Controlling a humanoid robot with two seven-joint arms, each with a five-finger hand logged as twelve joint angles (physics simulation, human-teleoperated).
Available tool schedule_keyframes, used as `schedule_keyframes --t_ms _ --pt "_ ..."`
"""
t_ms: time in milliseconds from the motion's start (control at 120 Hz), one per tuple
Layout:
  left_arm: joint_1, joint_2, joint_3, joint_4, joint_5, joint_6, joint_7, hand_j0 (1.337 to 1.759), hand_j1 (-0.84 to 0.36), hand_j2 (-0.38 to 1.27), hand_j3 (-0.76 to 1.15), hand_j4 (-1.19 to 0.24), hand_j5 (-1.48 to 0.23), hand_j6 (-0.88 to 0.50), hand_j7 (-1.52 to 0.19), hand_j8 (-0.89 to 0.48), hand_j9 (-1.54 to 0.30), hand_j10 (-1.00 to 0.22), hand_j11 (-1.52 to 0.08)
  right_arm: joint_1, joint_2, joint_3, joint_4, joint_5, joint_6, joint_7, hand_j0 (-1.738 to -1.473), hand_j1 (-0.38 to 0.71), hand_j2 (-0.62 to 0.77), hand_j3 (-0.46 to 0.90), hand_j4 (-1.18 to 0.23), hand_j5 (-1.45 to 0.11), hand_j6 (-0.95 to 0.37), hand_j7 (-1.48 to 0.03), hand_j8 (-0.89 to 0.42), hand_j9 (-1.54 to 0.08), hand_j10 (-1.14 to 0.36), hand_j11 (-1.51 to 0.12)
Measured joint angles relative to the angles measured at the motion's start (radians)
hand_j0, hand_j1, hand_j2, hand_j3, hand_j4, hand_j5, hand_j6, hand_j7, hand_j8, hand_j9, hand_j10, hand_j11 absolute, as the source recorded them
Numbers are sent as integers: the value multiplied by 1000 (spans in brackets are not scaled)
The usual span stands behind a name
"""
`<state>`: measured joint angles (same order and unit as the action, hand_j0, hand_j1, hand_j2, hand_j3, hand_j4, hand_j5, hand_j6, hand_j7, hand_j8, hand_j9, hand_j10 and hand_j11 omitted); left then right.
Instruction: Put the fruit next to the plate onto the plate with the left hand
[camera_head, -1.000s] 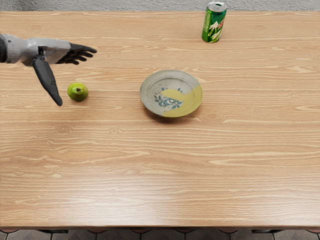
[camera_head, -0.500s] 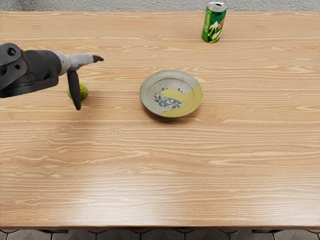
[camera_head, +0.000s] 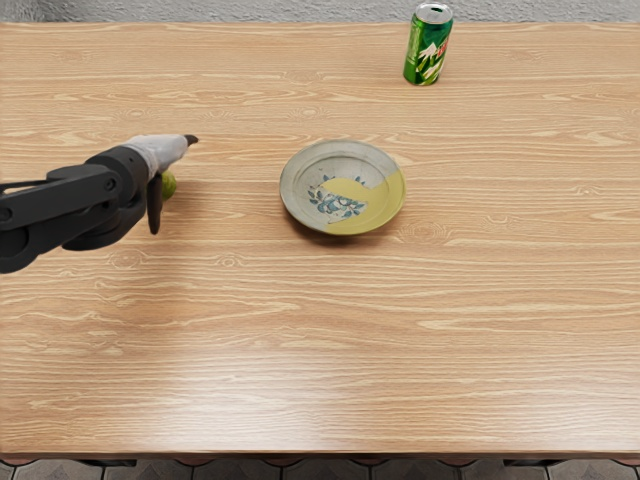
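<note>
Covering the fruit (camera_head: 170, 185), the left robot hand (camera_head: 158, 160) hangs left of the plate (camera_head: 340, 158).

Bare tabletop (camera_head: 235, 200) btwn fruit (camera_head: 170, 185) & plate (camera_head: 300, 170); can (camera_head: 428, 43) at back-right, well off that path

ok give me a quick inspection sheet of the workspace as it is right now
surface: wooden table, bare grain.
job's things: green fruit mostly hidden by the hand, left of the plate and apart from it; no fruit on the plate.
clutter: green soda can upright near the far edge.
grippers: left hand over the fruit, grasp cannot be told; right hand not in view.
cables: nothing seen.
surroundings: grey strip beyond the far edge.
</note>
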<state>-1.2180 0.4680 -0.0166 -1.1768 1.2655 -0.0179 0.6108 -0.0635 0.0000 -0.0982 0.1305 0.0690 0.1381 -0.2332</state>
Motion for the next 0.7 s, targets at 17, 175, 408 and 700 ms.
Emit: schedule_keyframes --t_ms 17,175,408,700 --pt "0 1 2 9 0 1 0 1658 291 12 0 -54 -66 -56 -65 -55 -65 -54 -65 0 0 0 0 0 0 0 -1658 -349 0 0 0 0 0 0 0 0 0 0" --pt "8 -30 17 86 4 11 0 1658 259 18 0 -81 -100 -82 -100 -82 -100 -80 -100 1 0 0 0 0 0 0 -1658 -349 0 0 0 0 0 0 0 0 0 0" --pt "6 -105 55 188 7 54 0 1658 225 23 0 -109 -137 -110 -136 -110 -136 -108 -136 1 0 0 0 0 0 0 -1658 -349 0 0 0 0 0 0 0 0 0 0" --pt "8 -175 83 271 7 74 0 1658 161 34 0 -162 -206 -163 -206 -163 -205 -161 -205 -1 0 -1 0 0 0 0 -1658 -349 0 0 0 0 0 0 0 0 0 0"
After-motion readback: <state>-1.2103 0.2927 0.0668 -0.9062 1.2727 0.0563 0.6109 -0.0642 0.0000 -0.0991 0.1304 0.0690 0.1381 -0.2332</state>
